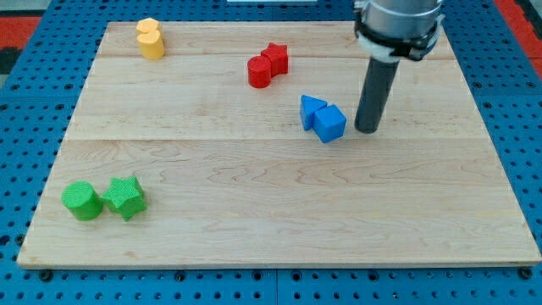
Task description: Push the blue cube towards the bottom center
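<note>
A: Camera view first. Where does my tip (367, 130) stand?

B: On the bench (279, 212), just to the view's right of the blue cube (330, 124), with a thin gap between them. This arm carries no hand, only the straight dark rod, so there is nothing to spread or press together.

A: And the blue cube itself?

B: Right of centre in the upper half of the bench. A blue triangular block (312, 110) touches it on the upper left.

A: How much room lies around it?

B: Bare wood runs from the cube down to the bench's bottom edge, and across the whole bottom centre. The right edge is well apart from it.

A: What sits near the edges?

B: Two touching yellow blocks (151, 38) near the top left corner. Two red blocks (268, 64) touch each other near the top edge, left of the rod. A green cylinder (82, 201) and a green star-shaped block (125, 197) sit side by side near the bottom left corner.

A: Any containers?

B: None; every block lies straight on the wood.
</note>
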Controlling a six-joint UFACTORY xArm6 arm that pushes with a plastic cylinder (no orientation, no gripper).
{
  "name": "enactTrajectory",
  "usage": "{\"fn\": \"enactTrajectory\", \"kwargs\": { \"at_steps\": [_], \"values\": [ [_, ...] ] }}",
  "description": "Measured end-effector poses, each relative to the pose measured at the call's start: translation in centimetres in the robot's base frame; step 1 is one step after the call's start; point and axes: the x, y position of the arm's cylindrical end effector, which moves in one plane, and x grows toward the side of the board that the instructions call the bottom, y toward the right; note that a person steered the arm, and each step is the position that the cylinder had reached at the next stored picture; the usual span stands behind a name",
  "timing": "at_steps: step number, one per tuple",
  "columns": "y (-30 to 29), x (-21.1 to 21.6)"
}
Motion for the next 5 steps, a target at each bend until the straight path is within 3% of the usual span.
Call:
{"fn": "enactTrajectory", "kwargs": {
  "at_steps": [1,3,4,5],
  "values": [
    [-4.8,-1.1],
    [-8.9,9.4],
    [-7.2,6.5],
    [-9.2,5.5]
  ]
}}
